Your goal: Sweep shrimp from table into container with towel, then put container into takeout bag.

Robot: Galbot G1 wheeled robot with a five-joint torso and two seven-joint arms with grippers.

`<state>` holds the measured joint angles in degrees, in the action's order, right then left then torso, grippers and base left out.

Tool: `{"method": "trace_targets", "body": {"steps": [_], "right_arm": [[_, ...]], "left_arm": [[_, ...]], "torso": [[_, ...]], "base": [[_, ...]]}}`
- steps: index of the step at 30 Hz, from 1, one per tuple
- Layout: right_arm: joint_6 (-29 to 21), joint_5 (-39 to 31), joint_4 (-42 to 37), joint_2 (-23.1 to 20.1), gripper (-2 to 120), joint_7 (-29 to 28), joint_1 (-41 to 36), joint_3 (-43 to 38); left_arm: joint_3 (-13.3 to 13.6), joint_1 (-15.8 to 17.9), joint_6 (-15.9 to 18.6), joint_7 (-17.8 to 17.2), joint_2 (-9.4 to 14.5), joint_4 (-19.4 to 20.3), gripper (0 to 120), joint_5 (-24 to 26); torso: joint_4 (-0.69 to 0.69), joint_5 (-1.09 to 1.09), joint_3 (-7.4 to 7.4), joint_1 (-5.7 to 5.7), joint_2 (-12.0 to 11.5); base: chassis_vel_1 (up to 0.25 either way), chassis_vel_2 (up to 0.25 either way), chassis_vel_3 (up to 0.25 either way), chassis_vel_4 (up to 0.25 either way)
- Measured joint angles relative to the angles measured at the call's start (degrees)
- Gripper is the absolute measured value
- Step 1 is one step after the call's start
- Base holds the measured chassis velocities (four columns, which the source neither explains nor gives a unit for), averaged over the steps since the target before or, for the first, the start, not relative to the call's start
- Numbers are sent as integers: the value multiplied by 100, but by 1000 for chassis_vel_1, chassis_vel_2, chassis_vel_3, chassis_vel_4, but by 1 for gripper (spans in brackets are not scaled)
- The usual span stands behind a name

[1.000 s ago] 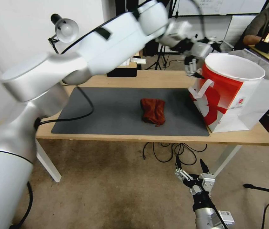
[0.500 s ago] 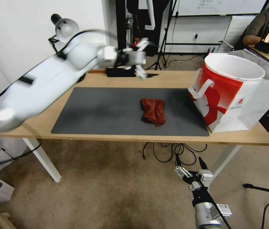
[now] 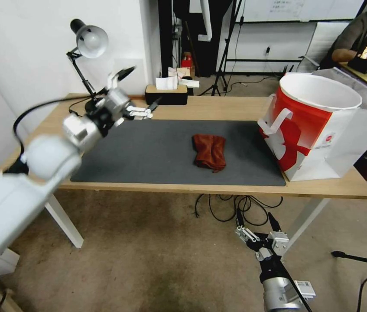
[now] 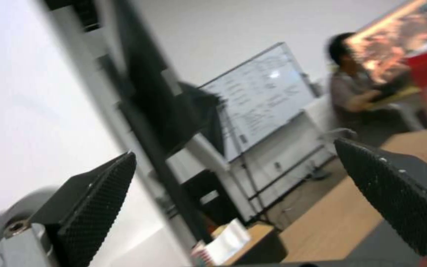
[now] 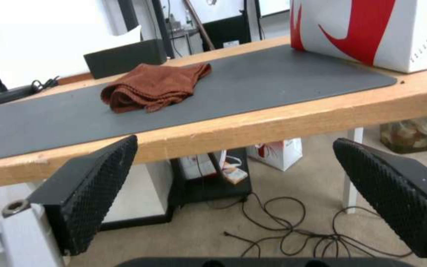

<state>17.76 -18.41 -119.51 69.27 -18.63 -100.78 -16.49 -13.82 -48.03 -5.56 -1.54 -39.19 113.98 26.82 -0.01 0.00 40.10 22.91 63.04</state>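
Head view: the towel [image 3: 209,151] sits crumpled near the middle of the dark mat [image 3: 148,147] on the table [image 3: 218,106]. The container [image 3: 319,93] is already standing inside the takeout bag [image 3: 322,138] at the right end. The left gripper [image 3: 142,93] hangs over the mat's far left corner, fingers spread, holding nothing. The right gripper [image 3: 257,221] is parked in front of the table's front edge, at about table-top height, also spread

Left wrist view: both pads [image 4: 97,202] wide apart, blurry room beyond

Right wrist view: pads [image 5: 100,185] wide apart, with the towel [image 5: 154,87] and bag [image 5: 371,29] up on the table
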Motion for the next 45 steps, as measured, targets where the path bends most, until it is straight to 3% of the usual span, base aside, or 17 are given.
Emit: {"method": "trace_targets", "body": {"steps": [1, 2, 4, 5, 9, 10, 12, 13, 14, 17, 24, 32, 45], "right_arm": [[-1, 0, 24, -2, 100, 0, 23, 8], [-1, 0, 24, -2, 100, 0, 23, 8], [-2, 0, 48, -3, 100, -1, 38, 19], [-2, 0, 48, -3, 100, -1, 38, 19], [60, 47, -35, 27, 100, 33, -86, 11], [60, 47, -35, 27, 100, 33, -86, 11], [90, 65, -77, 34, 100, 55, -131, 6], [91, 70, -71, 29, 100, 57, -94, 13], [91, 70, -71, 29, 100, 57, -94, 13], [69, 72, 43, 11, 100, 56, 28, 64], [69, 67, 208, 21, 100, 130, 95, 83], [-1, -140, 399, -70, 100, 325, 183, 76], [46, 18, 356, -136, 100, 503, 208, 12]], "left_arm": [[-212, -311, 11, -139, -99, 76, 100, -24], [-212, -311, 11, -139, -99, 76, 100, -24], [-640, -1035, 16, -327, -323, 248, 100, -149], [-640, -1035, 16, -327, -323, 248, 100, -149], [-1569, -2507, -155, -485, -986, 648, 100, -503], [-1569, -2507, -155, -485, -986, 648, 100, -503], [-1868, -3131, -270, -485, -1311, 770, 100, -608], [-2020, -3590, -329, -482, -1608, 812, 100, -652], [-2020, -3590, -329, -482, -1608, 812, 100, -652], [-2248, -4235, -729, -445, -2194, 675, 100, -1024], [-2268, -4781, -1345, -412, -2656, 290, 100, -1357], [-2097, -4839, -1618, -228, -2903, -203, 100, -1511], [-2068, -4985, -1841, -11, -3075, -366, 100, -1540]], "torso": [[-1, 1, 0, 0, 0], [-1, 1, 0, 0, 0], [-1, 1, 1, 1, -1], [-1, 1, 1, 1, -1], [1, -1, 1, 0, -1], [1, -1, 1, 0, -1], [3, 0, 0, 0, 0], [3, 0, 0, 0, -1], [3, 0, 0, 0, -1], [0, 1, 0, 1, -1], [1, 2, 0, 1, -1], [0, 1, 1, 1, -1], [1, 1, 1, 1, -1]], "base": [[0, 0, 0, 0], [0, 0, 0, 0], [0, 0, 0, 0], [0, 0, 0, 0], [0, 0, 0, 0], [0, 0, 0, 0], [0, 0, 0, 0], [0, 0, 0, 0], [0, 0, 0, 0], [0, 0, 0, 0], [0, 0, 0, 0], [0, 0, 0, 0], [0, 0, 0, 0]]}}
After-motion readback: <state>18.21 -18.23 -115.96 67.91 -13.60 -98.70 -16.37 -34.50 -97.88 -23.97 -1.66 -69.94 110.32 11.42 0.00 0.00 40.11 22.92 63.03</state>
